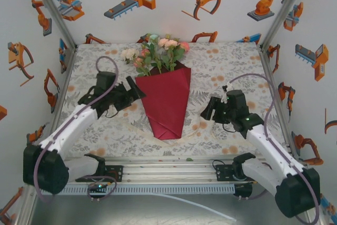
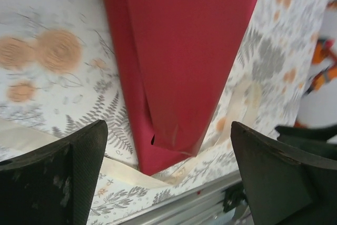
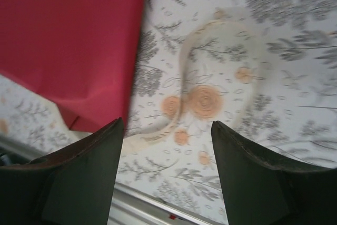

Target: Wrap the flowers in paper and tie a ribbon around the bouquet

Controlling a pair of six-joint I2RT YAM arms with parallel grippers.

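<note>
- Fingers (image 2: 58, 177) of the left gripper (image 1: 136, 92) stand wide apart with nothing between them, just beside the left edge of the cone.
- Over on the other side, the right gripper (image 1: 206, 110) also has its jaws parted and empty, above the tablecloth (image 1: 226, 67) and apart from the cone's right edge.
- Between the two arms the bouquet (image 1: 163, 93) lies flat in the middle of the table, blooms toward the far wall and its pointed end toward the arm bases.
- Its paper (image 1: 166, 106) is dark red and folded into a cone around the stems.
- Pink, peach and white flowers (image 1: 158, 51) spill from the wide end.
- Loose on the cloth lies the cream ribbon (image 2: 124, 175); it runs under the cone's narrow tip and curls into a loop beside the cone in the right wrist view.
</note>
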